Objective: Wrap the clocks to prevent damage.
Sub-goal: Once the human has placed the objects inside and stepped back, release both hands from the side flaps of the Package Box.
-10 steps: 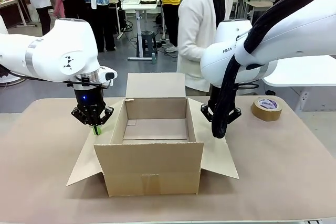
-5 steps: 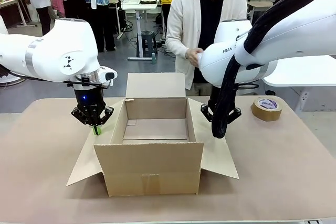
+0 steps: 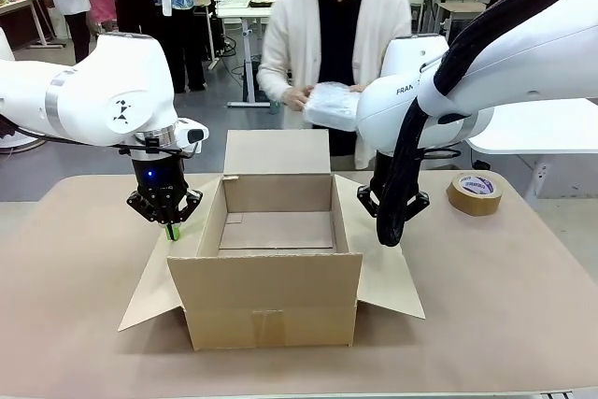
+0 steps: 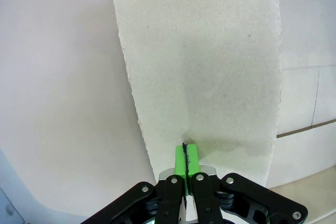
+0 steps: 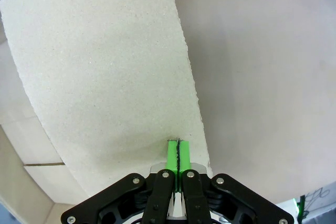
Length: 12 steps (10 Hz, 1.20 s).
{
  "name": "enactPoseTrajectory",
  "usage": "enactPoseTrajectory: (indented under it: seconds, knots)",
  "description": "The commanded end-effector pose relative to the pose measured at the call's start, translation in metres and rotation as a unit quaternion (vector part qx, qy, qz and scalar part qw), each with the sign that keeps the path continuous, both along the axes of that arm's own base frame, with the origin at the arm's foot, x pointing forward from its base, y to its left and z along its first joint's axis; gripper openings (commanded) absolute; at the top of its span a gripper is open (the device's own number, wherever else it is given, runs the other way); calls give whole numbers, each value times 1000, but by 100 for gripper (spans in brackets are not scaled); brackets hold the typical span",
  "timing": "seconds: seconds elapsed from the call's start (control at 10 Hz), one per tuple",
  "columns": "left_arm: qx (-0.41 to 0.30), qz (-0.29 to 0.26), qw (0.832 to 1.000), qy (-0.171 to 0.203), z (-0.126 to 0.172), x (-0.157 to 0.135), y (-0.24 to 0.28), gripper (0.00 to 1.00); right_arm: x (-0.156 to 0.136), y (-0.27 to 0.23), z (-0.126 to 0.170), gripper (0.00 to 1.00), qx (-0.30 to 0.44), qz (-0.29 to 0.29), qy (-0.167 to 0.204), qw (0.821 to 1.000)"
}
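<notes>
Behind the table a person holds the clocks (image 3: 328, 104), a silvery-white crinkly bundle, in both hands at waist height above the open cardboard box (image 3: 271, 292). My left gripper (image 3: 170, 231) is shut, its green tips resting on the box's left flap (image 3: 152, 285). In the left wrist view the left gripper (image 4: 184, 153) has its pads together, touching that flap (image 4: 210, 66). My right gripper (image 5: 178, 150) is shut as well, with its tips on the right flap (image 5: 105, 77). In the front view a black cable sleeve (image 3: 396, 184) hides those tips.
A brown tape roll (image 3: 475, 192) lies on the table (image 3: 505, 315) at the far right. The box's back flap (image 3: 277, 149) stands upright and nothing lies inside the box. Other people and desks show in the background.
The person has stepped to the middle behind the box and now holds the wrapped bundle in front of them. Neither arm has moved.
</notes>
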<state>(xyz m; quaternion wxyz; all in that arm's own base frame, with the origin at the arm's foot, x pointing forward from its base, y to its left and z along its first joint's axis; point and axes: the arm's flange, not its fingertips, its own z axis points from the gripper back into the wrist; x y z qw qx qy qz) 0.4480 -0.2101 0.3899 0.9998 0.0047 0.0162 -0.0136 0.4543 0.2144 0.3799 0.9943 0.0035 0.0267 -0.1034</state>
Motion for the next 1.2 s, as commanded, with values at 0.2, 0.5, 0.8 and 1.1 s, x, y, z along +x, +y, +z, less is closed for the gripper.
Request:
enactPoseTrajectory:
  seconds: [0.2,0.5,0.8,1.1]
  knots:
    - [1,-1,1000,1,-1,0,-1,0,0,1,0,1,0,0,-1,1000]
    - [1,-1,1000,1,-1,0,-1,0,0,1,0,1,0,0,-1,1000]
    - [1,-1,1000,1,-1,0,-1,0,0,1,0,1,0,0,-1,1000]
    - [1,-1,1000,1,-1,0,-1,0,0,1,0,1,0,0,-1,1000]
